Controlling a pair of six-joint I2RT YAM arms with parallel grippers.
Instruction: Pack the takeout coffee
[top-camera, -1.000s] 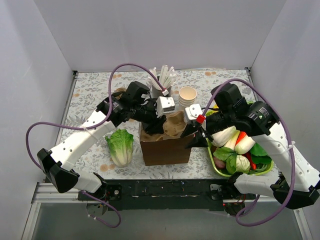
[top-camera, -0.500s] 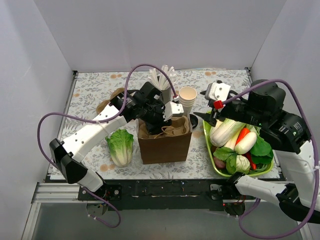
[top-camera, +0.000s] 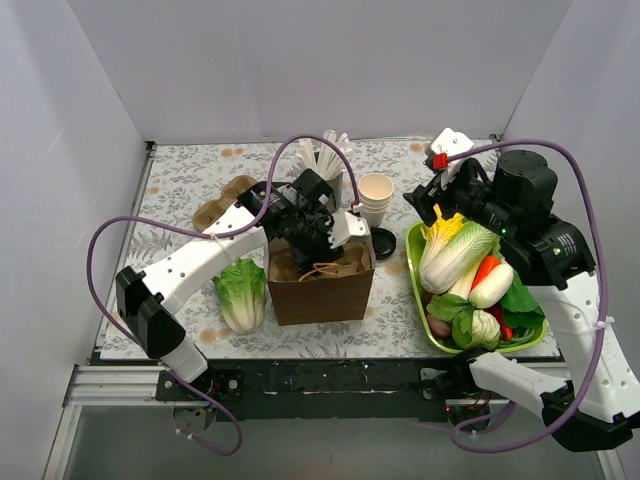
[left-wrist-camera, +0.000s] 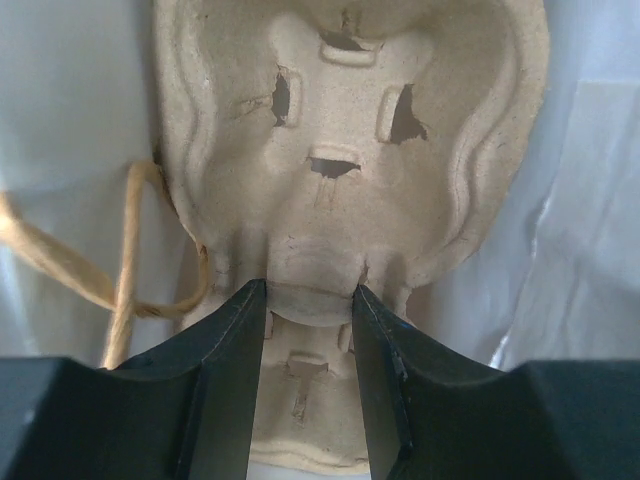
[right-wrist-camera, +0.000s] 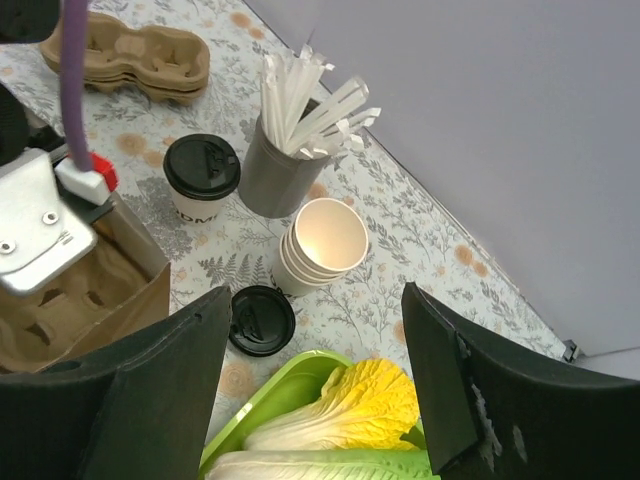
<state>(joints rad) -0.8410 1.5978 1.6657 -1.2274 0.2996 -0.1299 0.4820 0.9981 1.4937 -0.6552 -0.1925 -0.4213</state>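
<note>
The takeout coffee, a cream cup with a black lid, stands on the table between the brown paper bag and a grey cup of white sticks. In the top view my left arm hides it. My left gripper reaches into the bag's open top. In the left wrist view this gripper is shut on the middle of a pulp cup carrier inside the bag. My right gripper is wide open and empty, raised over the table's back right. In its wrist view this gripper hangs above a loose black lid.
A stack of lidless cups stands beside the stick cup. The loose lid lies right of the bag. A green tray of vegetables sits at the right. A napa cabbage lies left of the bag. Spare carriers lie at the back left.
My right gripper let go of the bag's right edge and drew up and back to the right. My left gripper lowered the carrier into the bag.
</note>
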